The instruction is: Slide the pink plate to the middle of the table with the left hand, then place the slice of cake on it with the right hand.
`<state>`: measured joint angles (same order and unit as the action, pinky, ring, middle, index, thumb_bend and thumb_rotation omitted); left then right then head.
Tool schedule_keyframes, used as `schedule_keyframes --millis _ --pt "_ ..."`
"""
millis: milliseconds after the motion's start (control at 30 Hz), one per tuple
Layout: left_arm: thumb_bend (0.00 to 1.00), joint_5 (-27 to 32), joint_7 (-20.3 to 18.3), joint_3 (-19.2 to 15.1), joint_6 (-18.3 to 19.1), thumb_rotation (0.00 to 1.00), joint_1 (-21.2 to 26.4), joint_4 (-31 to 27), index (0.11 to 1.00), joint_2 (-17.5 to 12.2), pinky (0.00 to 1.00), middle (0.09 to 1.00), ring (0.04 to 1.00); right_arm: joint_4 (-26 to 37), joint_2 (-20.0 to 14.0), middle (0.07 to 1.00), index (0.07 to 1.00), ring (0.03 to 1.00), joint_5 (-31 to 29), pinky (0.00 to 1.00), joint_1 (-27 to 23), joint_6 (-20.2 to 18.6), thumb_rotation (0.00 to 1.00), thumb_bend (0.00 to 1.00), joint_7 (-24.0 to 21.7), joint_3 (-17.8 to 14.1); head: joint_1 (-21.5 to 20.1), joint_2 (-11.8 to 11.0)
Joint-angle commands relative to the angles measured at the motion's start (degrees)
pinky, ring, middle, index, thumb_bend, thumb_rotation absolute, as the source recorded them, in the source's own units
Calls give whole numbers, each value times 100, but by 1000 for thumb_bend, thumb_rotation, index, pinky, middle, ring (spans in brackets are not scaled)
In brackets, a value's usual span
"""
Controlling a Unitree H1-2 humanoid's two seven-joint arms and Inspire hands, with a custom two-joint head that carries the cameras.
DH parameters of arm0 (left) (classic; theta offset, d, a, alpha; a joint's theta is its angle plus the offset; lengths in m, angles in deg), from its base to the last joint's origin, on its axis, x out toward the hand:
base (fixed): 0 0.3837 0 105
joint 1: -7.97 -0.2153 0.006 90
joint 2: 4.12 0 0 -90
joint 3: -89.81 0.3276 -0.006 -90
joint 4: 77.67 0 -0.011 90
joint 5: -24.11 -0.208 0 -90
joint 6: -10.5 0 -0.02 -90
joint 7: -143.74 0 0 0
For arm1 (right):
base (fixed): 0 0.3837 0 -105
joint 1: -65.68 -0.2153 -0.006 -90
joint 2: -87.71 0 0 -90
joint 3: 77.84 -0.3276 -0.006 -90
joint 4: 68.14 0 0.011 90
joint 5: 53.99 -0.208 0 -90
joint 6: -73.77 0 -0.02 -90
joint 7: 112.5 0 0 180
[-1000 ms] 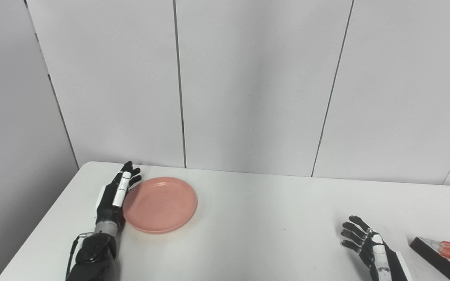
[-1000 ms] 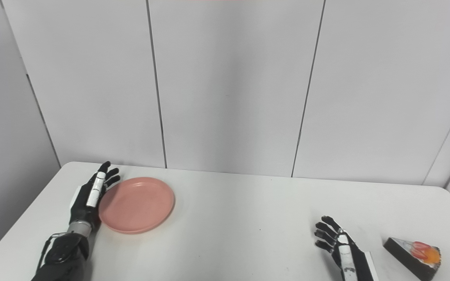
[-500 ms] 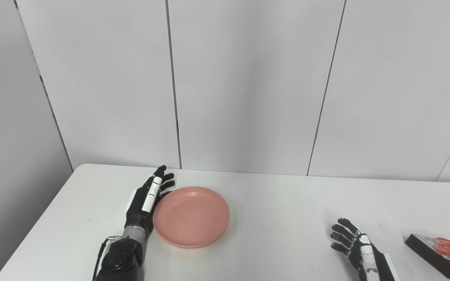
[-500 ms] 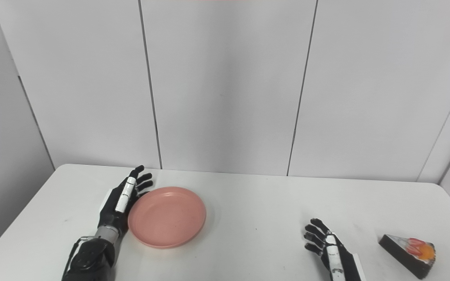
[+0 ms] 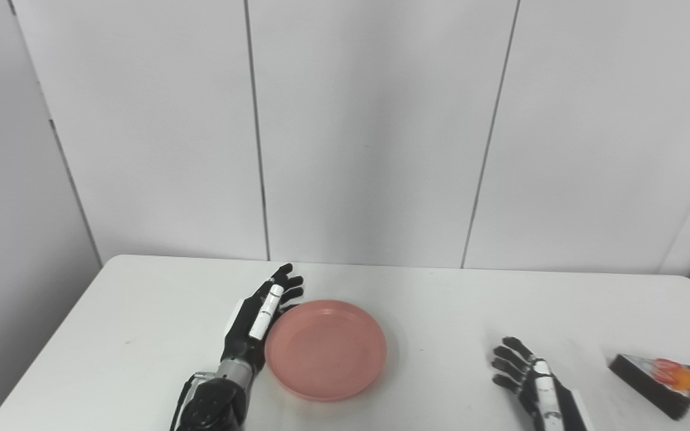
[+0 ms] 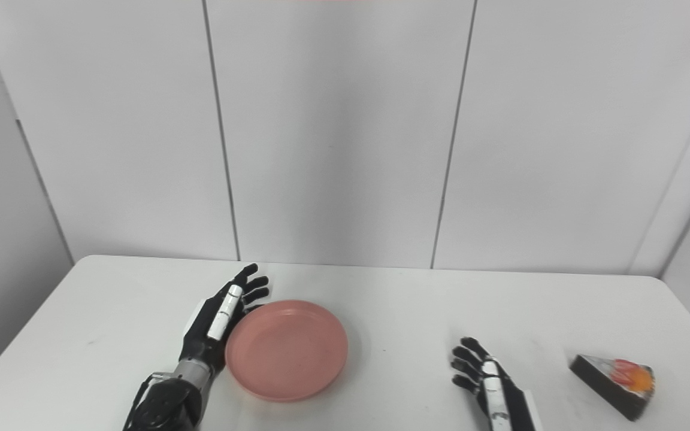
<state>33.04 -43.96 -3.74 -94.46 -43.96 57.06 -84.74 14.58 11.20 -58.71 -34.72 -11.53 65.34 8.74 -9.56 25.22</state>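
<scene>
Bench (image 5: 141,311): white top, rounded corners, set against a wall of pale grey panels (image 5: 369,131) with dark vertical seams.

Pink plate (image 5: 326,350): round, shallow, raised rim, lying flat on the bench left of centre, nearer the wall than the front edge. Nothing rests on it.

Left hand (image 5: 253,320): black with a white strip along one finger. It stands edge-on against the plate's left rim, palm toward the plate, fingers slightly spread, pointing toward the wall and slightly right. The fingers (image 6: 232,299) lie along the rim from its left side up to its far-left side. Contact with the rim appears made along the palm edge; it grasps nothing. The forearm enters from the bottom edge, left of centre.

Right hand (image 5: 527,380): low over the bench at the right, well apart from the plate. Its fingers are spread and lightly curled, holding nothing. Whether the fingertips touch the bench cannot be told.

Slice of cake (image 5: 655,377): a dark wedge with white top and red and orange topping, lying on the bench near the right front corner. It is to the right of the right hand, with a clear gap of bare bench between them. It is far from the plate.
</scene>
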Motion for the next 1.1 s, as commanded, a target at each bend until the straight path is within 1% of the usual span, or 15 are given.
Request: schedule_keyframes --millis 0,100,133,167,200,233,300,400,600,800,967,1000,1067 --pt "736 -66 -65 78 59 827 32 -151 855 74 726 821 825 -210 204 806 814 803 35 765 374 -214 1000 871 33 134 -4 6" --pt "730 -127 -29 130 102 828 11 -217 850 137 720 824 824 -159 232 806 817 807 87 776 375 -277 1000 883 87 167 -66 29" --pt "730 -164 13 147 125 828 -3 -256 849 177 720 825 824 -141 249 805 818 808 102 778 374 -287 1000 886 106 179 -146 55" --pt "717 -189 44 156 145 828 -14 -286 852 203 727 826 826 -127 260 803 817 809 112 782 374 -294 1000 885 120 187 -146 55" --pt "705 -247 123 173 176 831 -38 -341 859 249 733 829 827 -112 282 802 816 809 124 784 372 -296 1000 887 135 200 -259 87" --pt "694 -286 179 185 201 833 -57 -382 861 278 733 835 825 -102 299 803 816 810 133 786 370 -298 1000 888 147 210 -276 91" --pt "683 -267 233 170 261 823 -76 -419 867 363 756 858 836 -89 326 803 818 811 165 789 359 -319 1000 886 171 235 -346 105" --pt "673 -290 260 181 316 833 -103 -492 875 419 771 875 848 -73 379 804 821 810 277 785 335 -331 1000 882 249 301 -620 148" --pt "665 -361 299 211 338 850 -82 -512 881 430 796 890 863 -16 491 809 827 809 456 766 297 -375 1000 856 397 404 -904 188" --pt "693 -416 350 204 292 863 -75 -554 881 420 804 891 862 46 588 816 825 811 589 754 275 -379 1000 810 525 469 -1245 230" --pt "694 -414 412 154 237 866 -68 -557 889 431 802 883 858 82 664 815 817 805 704 745 264 -400 1000 803 646 486 -1336 244" --pt "695 -391 410 140 246 865 -68 -563 890 444 800 881 858 82 663 814 816 804 757 743 264 -378 1000 802 672 499 -1412 245" --pt "686 -361 396 125 252 859 -72 -573 896 463 812 888 865 81 662 813 815 799 832 731 265 -341 1000 784 712 519 -1412 245"
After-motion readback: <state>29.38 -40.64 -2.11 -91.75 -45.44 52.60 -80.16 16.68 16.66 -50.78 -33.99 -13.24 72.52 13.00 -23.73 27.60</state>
